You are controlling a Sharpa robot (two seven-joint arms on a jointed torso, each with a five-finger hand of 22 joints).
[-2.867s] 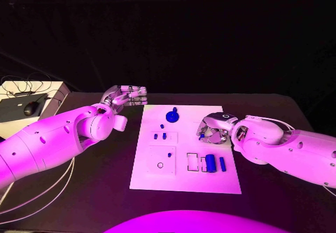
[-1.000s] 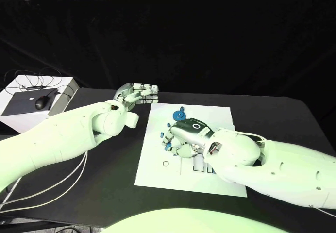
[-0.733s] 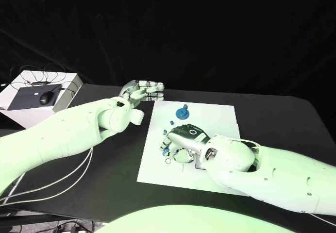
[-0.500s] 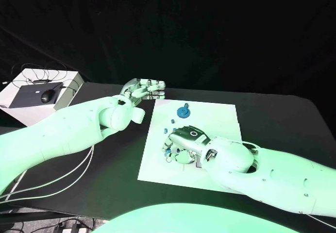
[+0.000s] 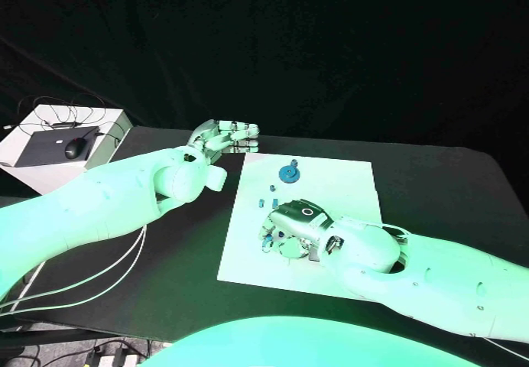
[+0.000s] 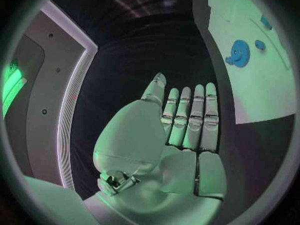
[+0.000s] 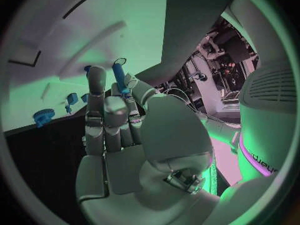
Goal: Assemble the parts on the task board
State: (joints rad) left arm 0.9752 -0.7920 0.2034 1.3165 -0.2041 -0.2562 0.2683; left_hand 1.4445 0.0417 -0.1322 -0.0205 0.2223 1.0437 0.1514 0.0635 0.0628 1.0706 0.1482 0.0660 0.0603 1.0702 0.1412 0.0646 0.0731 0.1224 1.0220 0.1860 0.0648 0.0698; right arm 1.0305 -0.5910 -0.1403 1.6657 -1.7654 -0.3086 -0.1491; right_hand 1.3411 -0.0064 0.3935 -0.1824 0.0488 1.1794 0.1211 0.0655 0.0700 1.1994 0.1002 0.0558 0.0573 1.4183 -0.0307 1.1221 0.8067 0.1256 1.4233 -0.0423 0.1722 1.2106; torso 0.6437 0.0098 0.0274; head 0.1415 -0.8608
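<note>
The white task board [image 5: 342,191] lies in the middle of the black table. A blue gear [image 5: 289,174] stands near its far edge, and two small blue parts [image 5: 268,203] sit just nearer. My right hand [image 5: 293,229] hovers low over the board's left-middle area. In the right wrist view it pinches a slim blue peg [image 7: 118,75] between thumb and a finger, pointing at the board [image 7: 56,30]. My left hand [image 5: 227,138] hangs beyond the board's far left corner, off the board, fingers together and nearly straight, holding nothing [image 6: 187,125]. The gear [image 6: 239,51] also shows there.
A white box [image 5: 55,141] with a dark pad and a computer mouse [image 5: 75,151] stands at the table's far left. Pale cables [image 5: 99,267] trail under my left arm. Dark outlined recesses [image 7: 25,52] mark the board near my right hand.
My right hand has moved from the board's right side across to its left-middle area, keeping hold of the blue peg. The camera has shifted. My left hand stays by the far left corner.
</note>
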